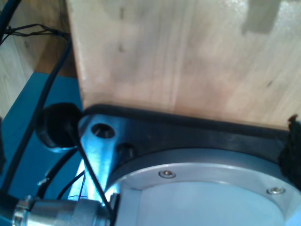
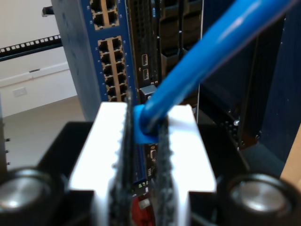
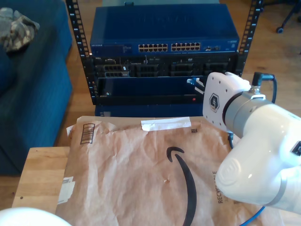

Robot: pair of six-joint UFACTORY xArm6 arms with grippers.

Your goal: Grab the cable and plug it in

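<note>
- In the exterior view, brown wrapping paper (image 3: 141, 169) covers the wooden counter (image 3: 40, 174) nearest the camera.
- My second pincer (image 2: 146, 125) is clamped on the cable (image 2: 207, 52), gripping it just behind its plug, close before the switch (image 2: 110, 56).
- Its white arm (image 3: 254, 141) reaches in from the exterior view's right toward the rack (image 3: 162, 61).
- My first pincer is open; its camera looks down on a wooden board (image 1: 178, 56).

We look across a wooden table (image 3: 41, 175) spread with brown wrapping paper (image 3: 141, 174) toward a black equipment rack (image 3: 83, 56) on a wood floor (image 3: 77, 101); a blue sofa (image 3: 33, 89) fills the exterior view's left; daylight is soft.
</note>
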